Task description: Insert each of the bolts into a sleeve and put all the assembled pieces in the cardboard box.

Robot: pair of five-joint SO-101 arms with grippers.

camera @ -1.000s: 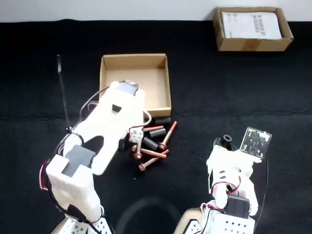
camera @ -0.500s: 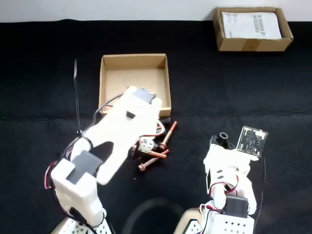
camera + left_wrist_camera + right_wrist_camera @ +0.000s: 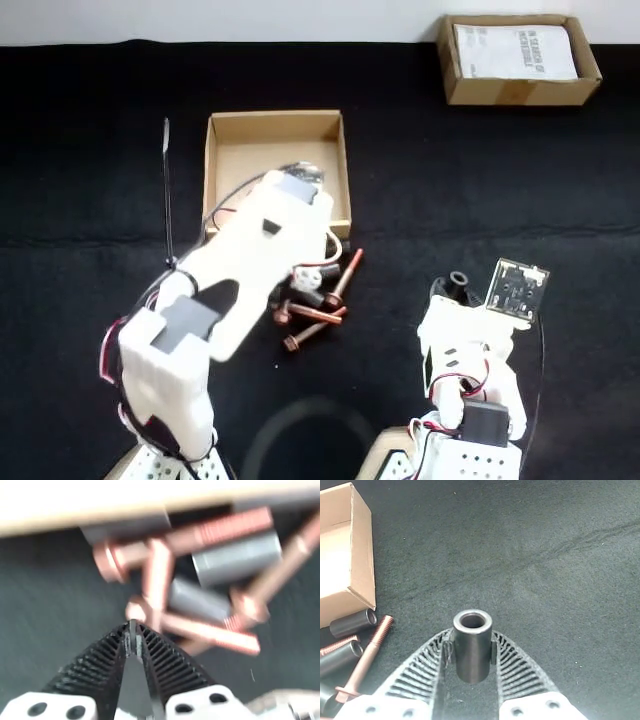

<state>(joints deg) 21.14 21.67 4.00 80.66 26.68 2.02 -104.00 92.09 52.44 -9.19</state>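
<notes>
Bolts (image 3: 315, 313): copper-coloured, heaped with loose sleeves (image 3: 235, 560) on the black table (image 3: 520, 180), just beside the near right corner of the cardboard box (image 3: 275, 116). No assembled piece is visible in the box. Left gripper (image 3: 132, 635) hangs over the heap, jaws closed tip to tip with nothing between them, probably poised to pick a bolt. Right gripper (image 3: 471, 642), well right of the heap, clamps the held sleeve (image 3: 472, 647) upright with its bore facing up, presumably presented to receive a bolt.
</notes>
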